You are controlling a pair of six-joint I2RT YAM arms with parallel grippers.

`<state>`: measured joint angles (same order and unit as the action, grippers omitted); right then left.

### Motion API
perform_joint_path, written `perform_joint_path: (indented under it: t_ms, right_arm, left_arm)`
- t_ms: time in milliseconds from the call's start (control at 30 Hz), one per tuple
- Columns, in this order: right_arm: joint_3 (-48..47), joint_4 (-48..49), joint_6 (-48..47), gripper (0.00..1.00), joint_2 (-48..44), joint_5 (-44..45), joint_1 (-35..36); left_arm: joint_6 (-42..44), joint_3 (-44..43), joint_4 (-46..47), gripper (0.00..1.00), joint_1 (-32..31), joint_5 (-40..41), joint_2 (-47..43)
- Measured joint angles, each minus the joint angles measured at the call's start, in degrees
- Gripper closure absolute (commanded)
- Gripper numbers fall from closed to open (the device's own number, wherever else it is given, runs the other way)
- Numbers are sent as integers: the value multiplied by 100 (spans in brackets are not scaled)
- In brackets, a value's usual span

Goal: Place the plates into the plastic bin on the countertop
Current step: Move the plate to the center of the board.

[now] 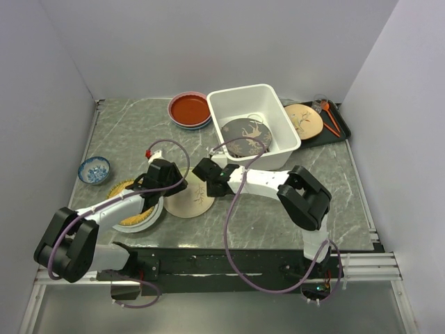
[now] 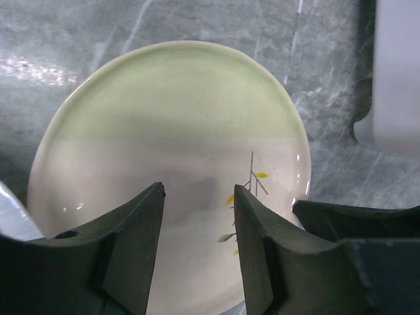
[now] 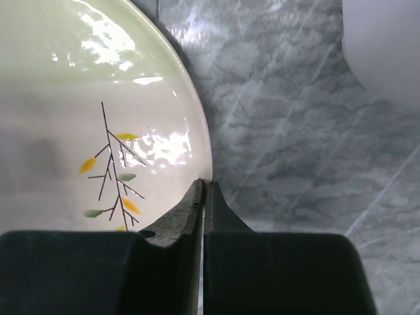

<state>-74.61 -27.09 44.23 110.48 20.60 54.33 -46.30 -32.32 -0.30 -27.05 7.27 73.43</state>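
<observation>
A cream plate (image 1: 188, 200) with a branch design lies on the countertop (image 1: 327, 174) between my two grippers. My left gripper (image 1: 161, 177) (image 2: 197, 190) stands open over that plate (image 2: 170, 125), nothing between its fingers. My right gripper (image 1: 208, 175) (image 3: 205, 185) is shut on the right rim of the same plate (image 3: 85, 111). The white plastic bin (image 1: 278, 104) stands at the back, with a dark plate with a gold deer (image 1: 245, 136) leaning inside it. A yellow lattice plate (image 1: 132, 217) lies partly hidden under my left arm.
A red plate (image 1: 190, 108) sits on a small stack left of the bin. A black tray (image 1: 341, 129) at the back right holds another cream plate (image 1: 304, 120) and orange utensils. A small blue bowl (image 1: 94, 169) stands at the left edge.
</observation>
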Motion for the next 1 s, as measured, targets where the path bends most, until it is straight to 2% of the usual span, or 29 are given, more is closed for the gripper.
perform_joint_path:
  t_ms: [467, 600, 833, 1000]
  right_arm:
    - [11, -164, -63, 100, -262, 240, 269]
    - [11, -168, -61, 100, -262, 273, 369]
    - [11, -175, -55, 100, -264, 356, 551]
    - [205, -166, 4, 100, -404, 461, 619]
  left_arm:
    - [153, 258, 505, 52, -55, -640, -28]
    - [170, 472, 520, 54, -275, -721, -337]
    - [164, 717, 522, 50, -756, -741, -1182]
    - [168, 776, 474, 51, -793, -645, -1228]
